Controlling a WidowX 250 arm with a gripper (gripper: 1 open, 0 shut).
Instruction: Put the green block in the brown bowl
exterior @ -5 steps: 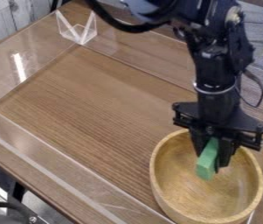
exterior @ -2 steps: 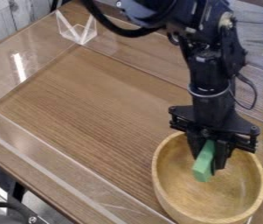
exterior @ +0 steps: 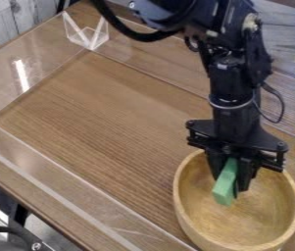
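- Black two-finger gripper points steeply down over the bowl, jaws clamped on the small bright green rectangular block.
- Green block: solid bright green, flat and elongated, held tilted with its long axis close to upright; upper end hidden between the dark fingers, lower end hanging inside the bowl's rim. Whether the lower end touches the bowl floor cannot be told.
- Large round shallow bowl of light tan wood: thick rim, visible grain, sits at the near right corner of the table, partly cut off by the picture's edge. Nothing else lies in it.
- Black robot arm with dark cabling rises from the gripper toward the top of the view, covering the far rim of the bowl.
- Brown wood-grain tabletop carries the bowl; low clear plastic walls run along its edges.
- Small clear triangular stand sits at the far left, well apart from the bowl.
- Count: one gripper, one green block, one bowl, one clear stand.
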